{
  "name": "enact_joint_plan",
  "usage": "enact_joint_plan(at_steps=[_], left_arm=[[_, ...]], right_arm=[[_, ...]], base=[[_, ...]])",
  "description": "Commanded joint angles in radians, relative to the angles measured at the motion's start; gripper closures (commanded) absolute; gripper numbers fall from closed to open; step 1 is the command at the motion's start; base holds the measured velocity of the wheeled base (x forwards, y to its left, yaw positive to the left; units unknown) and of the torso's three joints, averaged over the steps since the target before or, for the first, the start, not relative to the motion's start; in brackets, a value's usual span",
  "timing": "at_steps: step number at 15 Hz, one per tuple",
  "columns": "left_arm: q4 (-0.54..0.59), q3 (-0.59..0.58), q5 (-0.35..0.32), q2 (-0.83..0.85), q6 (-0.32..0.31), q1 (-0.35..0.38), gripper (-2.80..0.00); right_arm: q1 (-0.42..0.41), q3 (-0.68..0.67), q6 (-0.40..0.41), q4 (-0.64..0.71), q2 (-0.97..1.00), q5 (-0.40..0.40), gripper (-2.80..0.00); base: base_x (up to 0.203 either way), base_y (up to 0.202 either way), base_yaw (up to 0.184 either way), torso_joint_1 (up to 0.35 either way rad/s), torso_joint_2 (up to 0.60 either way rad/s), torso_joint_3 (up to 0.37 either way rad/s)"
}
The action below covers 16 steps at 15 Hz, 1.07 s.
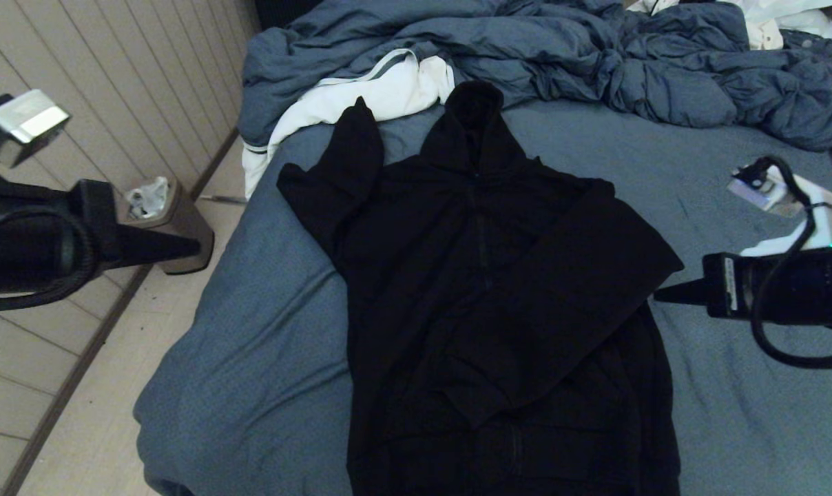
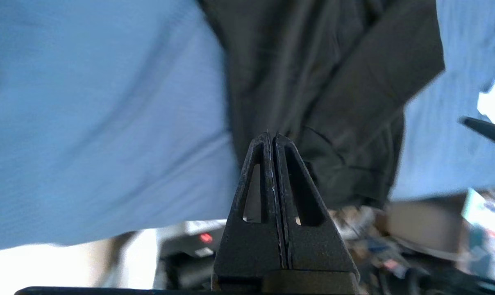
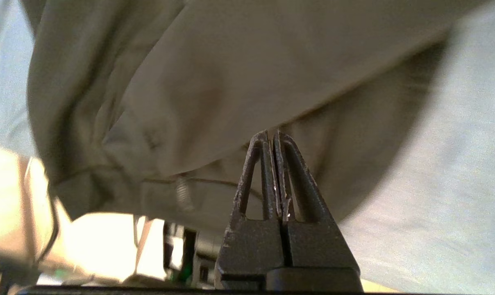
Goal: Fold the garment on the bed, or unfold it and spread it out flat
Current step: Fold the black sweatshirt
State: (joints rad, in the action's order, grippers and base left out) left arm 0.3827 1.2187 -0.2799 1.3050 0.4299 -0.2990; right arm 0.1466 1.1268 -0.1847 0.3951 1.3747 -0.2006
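Black hoodie (image 1: 485, 275) lying front-up in the middle of the bed (image 1: 251, 344), hood toward the crumpled blue-grey duvet (image 1: 595, 62), one sleeve already folded across the chest, the other angled up beside the white striped cloth (image 1: 381, 93); by my judgement folding barely begun, that sleeve and the body left. Thick, soft, matte fabric on a smooth sheet. Left gripper (image 1: 195, 242) off the hoodie's left over the floor, right gripper (image 1: 664, 295) just beside its right edge, both clenched, empty.

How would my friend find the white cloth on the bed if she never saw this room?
Start at the big bed with the blue-grey sheet. Go past the black hoodie to its raised sleeve, near the wall. The white cloth lies there under the rumpled duvet; it alone is white with grey stripes.
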Motion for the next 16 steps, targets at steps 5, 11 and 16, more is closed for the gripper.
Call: enact_joint_plan(at_steps=[5, 11, 16], left_arm=[[-0.102, 0.04, 0.015, 0.207, 0.075, -0.142, 0.0], [-0.185, -0.035, 0.022, 0.212, 0.125, -0.169, 0.0], [-0.281, -0.098, 0.021, 0.238, 0.154, -0.173, 0.0]], right_arm=[[0.189, 0.008, 0.002, 0.005, 0.093, -0.005, 0.0], [0.38, 0.008, 0.002, 0.006, 0.21, 0.004, 0.0], [0.433, 0.043, 0.014, -0.004, 0.31, 0.084, -2.8]], base=[[0.0, 0.0, 0.0, 0.0, 0.0, 0.0], [0.0, 0.0, 0.0, 0.0, 0.0, 0.0], [0.0, 0.0, 0.0, 0.0, 0.0, 0.0]])
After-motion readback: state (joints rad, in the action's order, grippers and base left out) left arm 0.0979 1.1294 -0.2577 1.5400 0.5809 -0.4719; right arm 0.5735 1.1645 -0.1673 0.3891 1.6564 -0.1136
